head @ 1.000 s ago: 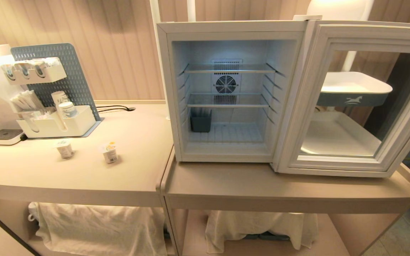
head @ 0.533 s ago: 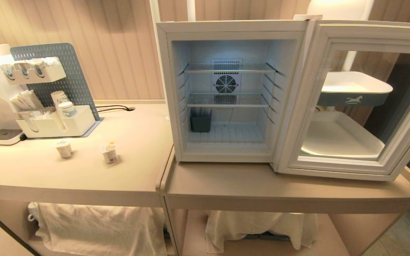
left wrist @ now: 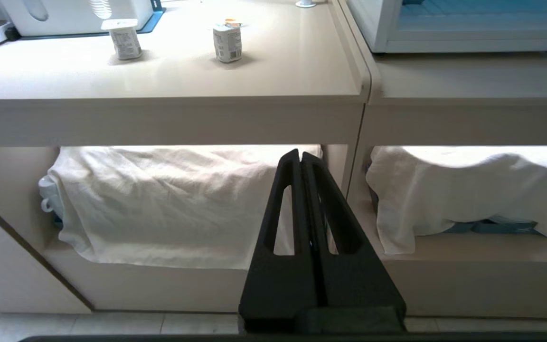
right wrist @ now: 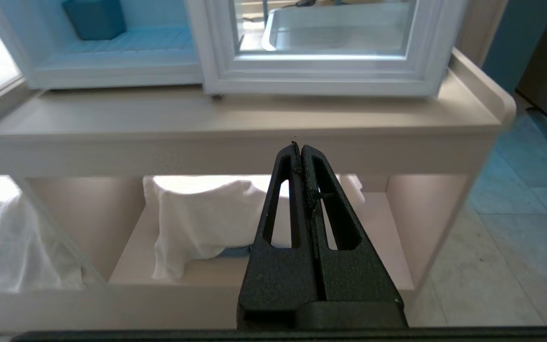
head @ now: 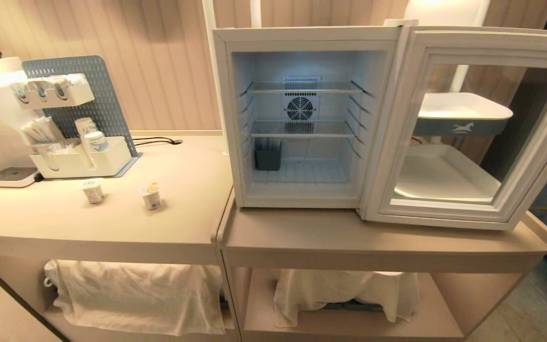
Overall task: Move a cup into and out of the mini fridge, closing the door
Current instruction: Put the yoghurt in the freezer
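- Head view: we see the mini fridge (head: 302, 118) with its door (head: 468, 128) swung wide, two cups (head: 94, 191) near the counter's (head: 112, 223) front edge.
- Our left gripper (left wrist: 300, 159) and right gripper (right wrist: 300, 151) hang pressed together, empty, below counter height.

Left gripper (left wrist: 301, 156): two matte black wedge-shaped fingers, each cut with a long narrow slot, widening to a broad black base. Right gripper (right wrist: 300, 148): same build, surface grainy; small chips marked the inner seam.
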